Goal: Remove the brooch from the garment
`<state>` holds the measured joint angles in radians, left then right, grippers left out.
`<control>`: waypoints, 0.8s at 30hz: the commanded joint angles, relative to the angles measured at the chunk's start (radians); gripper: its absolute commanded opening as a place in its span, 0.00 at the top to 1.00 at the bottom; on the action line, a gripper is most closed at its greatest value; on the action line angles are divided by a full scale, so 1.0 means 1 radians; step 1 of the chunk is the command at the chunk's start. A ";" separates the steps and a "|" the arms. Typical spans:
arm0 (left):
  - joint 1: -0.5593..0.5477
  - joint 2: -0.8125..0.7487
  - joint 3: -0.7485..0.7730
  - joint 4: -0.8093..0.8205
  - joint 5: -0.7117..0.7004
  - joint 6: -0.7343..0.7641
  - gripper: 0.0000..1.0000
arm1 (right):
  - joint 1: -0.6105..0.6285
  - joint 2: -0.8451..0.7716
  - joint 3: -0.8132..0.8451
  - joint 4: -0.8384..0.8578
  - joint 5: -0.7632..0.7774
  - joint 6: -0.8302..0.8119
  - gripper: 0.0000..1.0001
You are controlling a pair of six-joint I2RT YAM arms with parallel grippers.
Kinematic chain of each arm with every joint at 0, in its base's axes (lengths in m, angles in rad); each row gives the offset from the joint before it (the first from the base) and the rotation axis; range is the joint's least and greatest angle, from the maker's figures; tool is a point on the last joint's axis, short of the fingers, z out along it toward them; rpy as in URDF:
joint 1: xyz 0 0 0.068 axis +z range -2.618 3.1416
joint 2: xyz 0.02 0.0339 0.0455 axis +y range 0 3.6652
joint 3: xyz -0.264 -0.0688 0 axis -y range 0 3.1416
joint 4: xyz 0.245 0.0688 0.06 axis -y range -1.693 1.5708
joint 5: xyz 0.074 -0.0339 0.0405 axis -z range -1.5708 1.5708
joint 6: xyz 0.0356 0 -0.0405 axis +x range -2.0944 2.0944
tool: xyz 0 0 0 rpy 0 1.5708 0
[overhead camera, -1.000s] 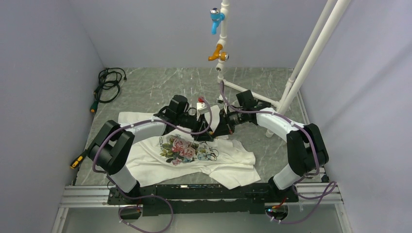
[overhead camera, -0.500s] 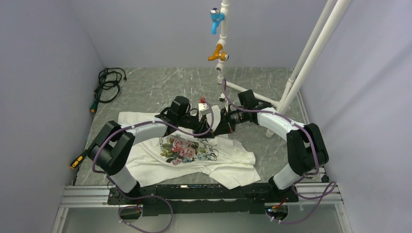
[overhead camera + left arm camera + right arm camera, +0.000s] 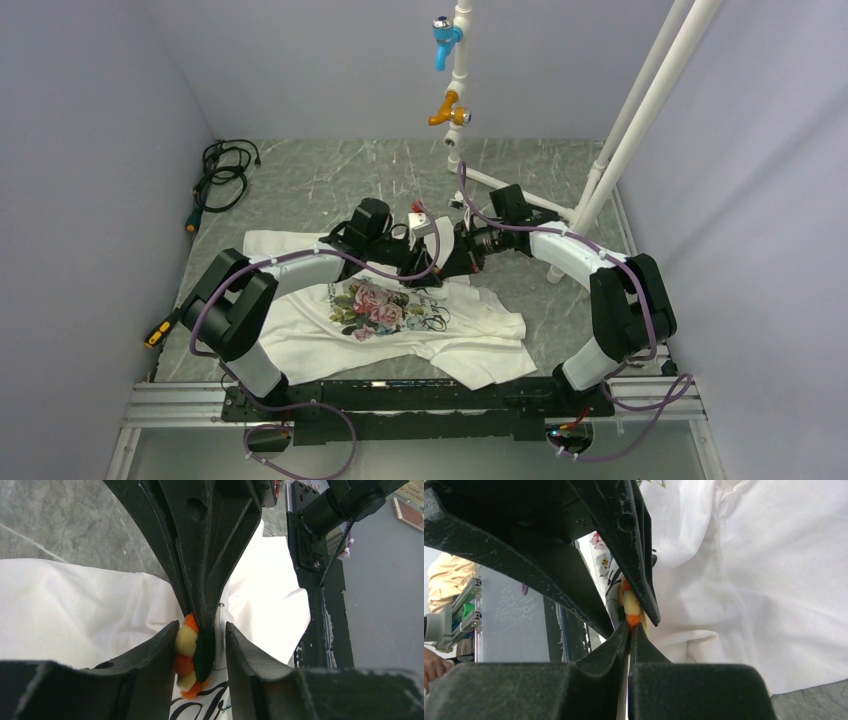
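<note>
The brooch (image 3: pixel 192 657), orange and yellow puffs on a dark backing, stands edge-on against the white garment (image 3: pixel 75 610). My left gripper (image 3: pixel 200 630) is open around it: one finger touches the puffs, and a gap with a bare pin shows at the other. My right gripper (image 3: pixel 629 627) is shut on the brooch's (image 3: pixel 631 607) orange edge from the opposite side. Its fingers (image 3: pixel 200 555) reach down in the left wrist view. In the top view both grippers, left (image 3: pixel 418 262) and right (image 3: pixel 445 262), meet above the rose print (image 3: pixel 375 305) of the garment (image 3: pixel 300 340); the brooch is hidden there.
A white pipe frame (image 3: pixel 620 130) with a blue valve (image 3: pixel 443 40) and an orange valve (image 3: pixel 448 112) stands behind the grippers. A black cable coil (image 3: pixel 222 175) lies at the far left. A yellow-and-black tool (image 3: pixel 158 332) lies by the left wall.
Both grippers have stayed almost in place. Over the last half second only my left gripper's fingers move.
</note>
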<state>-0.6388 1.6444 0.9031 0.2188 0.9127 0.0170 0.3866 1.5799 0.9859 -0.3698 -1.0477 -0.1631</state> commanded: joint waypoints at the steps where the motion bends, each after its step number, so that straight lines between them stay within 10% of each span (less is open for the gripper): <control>1: -0.004 -0.023 0.015 -0.006 0.017 0.020 0.55 | -0.004 -0.005 -0.003 0.046 -0.018 0.006 1.00; 5: -0.004 -0.011 0.027 0.000 0.021 0.003 0.53 | -0.004 -0.002 -0.001 0.049 -0.021 0.008 1.00; 13: -0.002 -0.001 0.022 0.011 0.018 -0.011 1.00 | -0.005 -0.009 -0.005 0.049 -0.022 0.005 1.00; 18: -0.001 -0.011 0.007 0.014 0.035 -0.011 0.99 | -0.009 -0.008 -0.004 0.049 -0.025 0.005 1.00; 21: 0.006 -0.011 0.012 0.006 0.061 -0.027 0.65 | -0.009 -0.010 -0.007 0.049 -0.025 0.000 1.00; 24: 0.014 -0.017 0.009 0.022 0.084 -0.058 0.59 | -0.010 -0.011 -0.007 0.047 -0.026 -0.009 1.00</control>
<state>-0.6334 1.6444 0.9035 0.2016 0.9283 -0.0078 0.3820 1.5803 0.9802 -0.3599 -1.0554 -0.1562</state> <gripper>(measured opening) 0.388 0.021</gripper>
